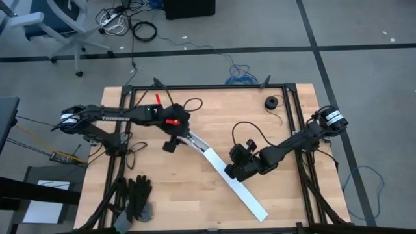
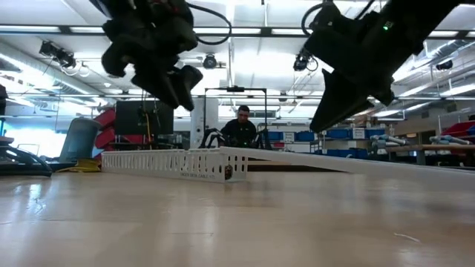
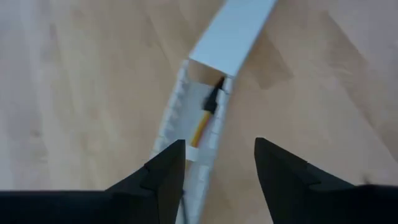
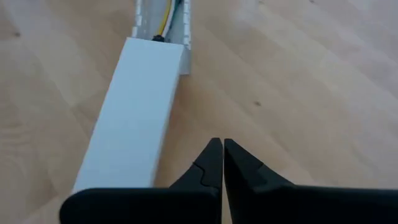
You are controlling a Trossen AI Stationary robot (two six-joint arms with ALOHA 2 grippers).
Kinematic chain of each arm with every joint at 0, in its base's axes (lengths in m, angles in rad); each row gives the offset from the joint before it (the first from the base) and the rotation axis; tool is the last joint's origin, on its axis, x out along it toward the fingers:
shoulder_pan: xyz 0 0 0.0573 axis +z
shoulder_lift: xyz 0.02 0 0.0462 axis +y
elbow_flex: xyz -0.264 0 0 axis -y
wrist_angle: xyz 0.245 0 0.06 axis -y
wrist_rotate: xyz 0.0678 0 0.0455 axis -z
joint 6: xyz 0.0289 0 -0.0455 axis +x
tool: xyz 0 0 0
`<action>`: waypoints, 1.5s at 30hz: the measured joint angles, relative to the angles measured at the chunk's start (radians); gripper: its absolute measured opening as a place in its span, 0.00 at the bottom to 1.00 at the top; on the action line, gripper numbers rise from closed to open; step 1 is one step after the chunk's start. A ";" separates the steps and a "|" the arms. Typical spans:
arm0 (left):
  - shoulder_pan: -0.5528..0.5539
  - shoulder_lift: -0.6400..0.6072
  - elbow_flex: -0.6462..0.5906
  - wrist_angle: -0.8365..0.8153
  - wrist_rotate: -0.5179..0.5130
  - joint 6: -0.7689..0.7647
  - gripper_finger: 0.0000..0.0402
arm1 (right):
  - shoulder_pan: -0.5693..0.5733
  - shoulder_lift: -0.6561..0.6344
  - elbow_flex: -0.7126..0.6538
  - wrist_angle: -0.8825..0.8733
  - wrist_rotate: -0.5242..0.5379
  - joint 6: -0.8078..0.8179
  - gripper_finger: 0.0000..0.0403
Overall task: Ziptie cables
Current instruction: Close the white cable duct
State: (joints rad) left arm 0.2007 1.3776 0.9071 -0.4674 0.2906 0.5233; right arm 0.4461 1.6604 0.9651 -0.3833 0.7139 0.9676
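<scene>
Thin yellow-orange cables (image 3: 202, 121) lie inside slotted plastic channel (image 3: 177, 112).

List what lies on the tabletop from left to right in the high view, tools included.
Black gloves → left tool, open above the slotted end of the white channel → right tool, shut, beside the channel's covered stretch → small black spool.

Bright, even overhead light, soft shadows only.
Low view: ceiling strip lights (image 2: 67, 31) glare, arms near-silhouette vs bright bkgd. Left wrist view blurry, esp. wood table (image 3: 74, 93); right wrist view sharper, faint shadow beside white channel (image 4: 134, 106).
</scene>
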 joint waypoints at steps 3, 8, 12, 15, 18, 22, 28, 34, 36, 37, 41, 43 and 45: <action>0.004 0.006 0.022 -0.034 -0.055 0.039 0.42 | 0.002 0.004 -0.036 0.115 -0.006 -0.001 0.00; 0.003 0.022 0.026 -0.046 -0.123 0.087 0.45 | -0.002 0.005 -0.077 0.257 0.005 -0.034 0.00; 0.003 0.027 0.026 -0.051 -0.136 0.131 0.48 | -0.038 0.005 -0.077 0.322 0.014 -0.081 0.00; 0.003 0.029 0.026 -0.051 -0.137 0.137 0.51 | -0.072 0.005 -0.077 0.370 -0.041 -0.140 0.00; 0.002 0.029 0.026 -0.030 -0.137 0.146 0.55 | -0.101 0.005 -0.077 0.418 -0.115 -0.192 0.00; 0.002 0.029 0.026 0.017 -0.137 0.144 0.61 | -0.122 0.005 -0.077 0.474 -0.162 -0.241 0.00; 0.002 0.029 0.026 0.076 -0.137 0.144 0.68 | -0.128 0.005 -0.077 0.502 -0.165 -0.281 0.00; 0.002 0.029 0.026 0.111 -0.140 0.030 0.69 | -0.128 0.005 -0.077 0.502 -0.166 -0.295 0.00; 0.002 0.029 0.026 0.114 -0.140 -0.013 0.69 | -0.129 0.005 -0.077 0.502 -0.166 -0.305 0.00; 0.001 0.029 0.026 0.111 -0.140 -0.035 0.69 | -0.129 0.005 -0.077 0.502 -0.166 -0.308 0.00; 0.001 0.029 0.026 0.084 -0.146 -0.040 0.69 | -0.129 0.005 -0.077 0.503 -0.166 -0.309 0.00; -0.001 0.043 0.026 0.081 -0.184 -0.034 0.69 | -0.129 0.005 -0.077 0.503 -0.166 -0.310 0.00; -0.001 0.067 0.026 0.061 -0.207 -0.029 0.69 | -0.129 0.005 -0.077 0.503 -0.166 -0.310 0.00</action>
State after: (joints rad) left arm 0.2001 1.4446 0.9329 -0.4061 0.0838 0.4944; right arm 0.3168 1.6653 0.8879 0.1192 0.5484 0.6579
